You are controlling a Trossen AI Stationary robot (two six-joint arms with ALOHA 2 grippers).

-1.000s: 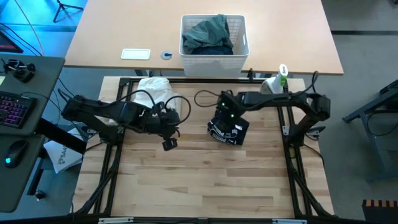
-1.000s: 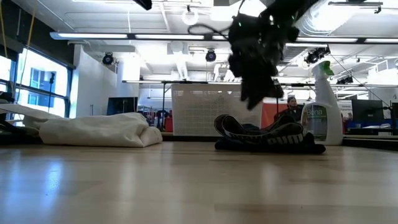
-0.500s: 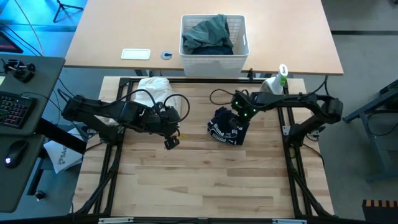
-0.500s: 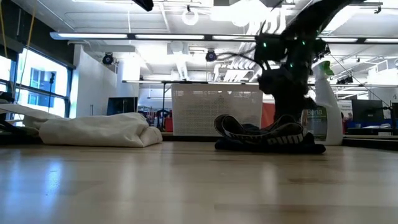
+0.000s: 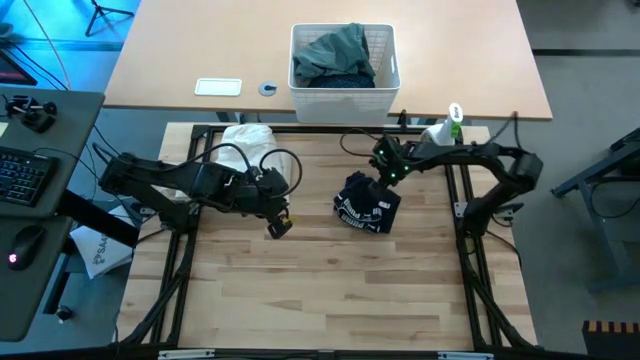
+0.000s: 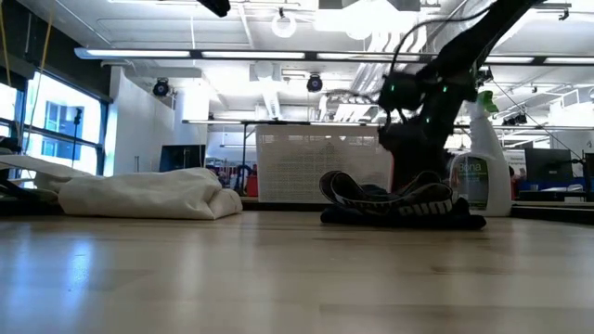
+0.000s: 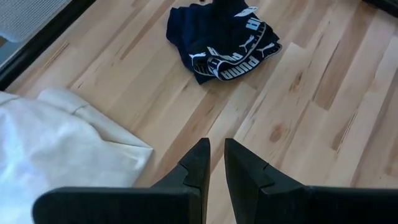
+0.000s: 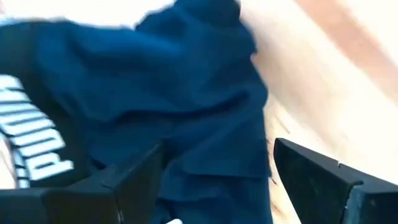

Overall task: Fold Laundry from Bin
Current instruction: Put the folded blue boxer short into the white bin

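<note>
A: Right gripper [image 5: 381,172]?

B: Over the far right edge of the dark Puma garment [image 5: 366,204], fingers [image 8: 317,174] spread wide, its cloth between them. The garment lies bunched on the wooden table [image 5: 330,290], right of centre.

A: Left gripper [image 5: 279,226]?

B: Left of centre, above bare wood, fingers [image 7: 198,165] drawn narrow with only a slit between, empty. White cloth [image 5: 250,150] sits piled at the far left of the table, just beside that arm.

A: The bin [image 5: 344,62]?

B: On the tan desk beyond the table's far edge (well apart from both grippers). Grey-green top [image 5: 335,52] heaped inside it. A spray bottle [image 5: 446,128] stands at the far right corner.
</note>
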